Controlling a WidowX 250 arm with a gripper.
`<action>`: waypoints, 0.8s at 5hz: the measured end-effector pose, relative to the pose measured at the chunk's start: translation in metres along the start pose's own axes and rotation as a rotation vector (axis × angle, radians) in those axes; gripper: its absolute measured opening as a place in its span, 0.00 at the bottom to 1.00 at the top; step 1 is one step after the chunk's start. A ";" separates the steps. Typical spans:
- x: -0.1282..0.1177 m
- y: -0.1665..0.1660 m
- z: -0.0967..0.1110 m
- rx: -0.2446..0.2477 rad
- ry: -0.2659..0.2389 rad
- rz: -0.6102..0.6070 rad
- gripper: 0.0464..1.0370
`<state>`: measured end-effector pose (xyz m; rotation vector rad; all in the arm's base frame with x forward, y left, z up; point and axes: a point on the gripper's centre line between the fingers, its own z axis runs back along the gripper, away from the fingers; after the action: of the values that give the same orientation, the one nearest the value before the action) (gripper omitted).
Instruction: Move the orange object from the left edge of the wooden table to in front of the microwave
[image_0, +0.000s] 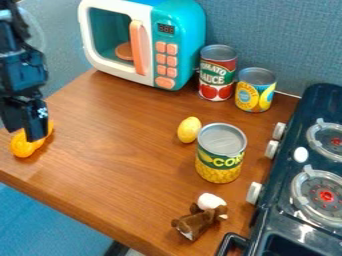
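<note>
Nearest on the worktop (113, 145), a brown-and-white toy (199, 216); then a yellow-green can (221, 152). Over at left, here's the orange thing (23, 146), directly beneath the claw (25, 134), its long axis slanting away rightward. Claw wide, narrow or holding it? Can't tell. Beyond: yellow egg-shaped thing (189, 130), two cans (217, 72) (255, 90), toy microwave (143, 42).

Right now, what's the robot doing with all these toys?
The robot's black gripper is down at the left side of the table, right at an orange toy and partly hiding it. I can't tell if it is holding it. A small yellow egg-shaped toy sits beside a big can, and a brown and white toy lies nearer the front. Two more cans stand by the toy microwave, and a toy stove is on the right.
</note>
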<state>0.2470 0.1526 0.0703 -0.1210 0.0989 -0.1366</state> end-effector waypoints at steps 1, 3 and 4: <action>-0.009 0.017 0.008 0.044 -0.039 0.117 0.96; 0.006 0.042 -0.007 0.132 -0.091 0.369 0.96; 0.017 0.045 -0.019 0.110 -0.103 0.428 0.96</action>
<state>0.2679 0.1919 0.0447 0.0052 0.0130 0.2911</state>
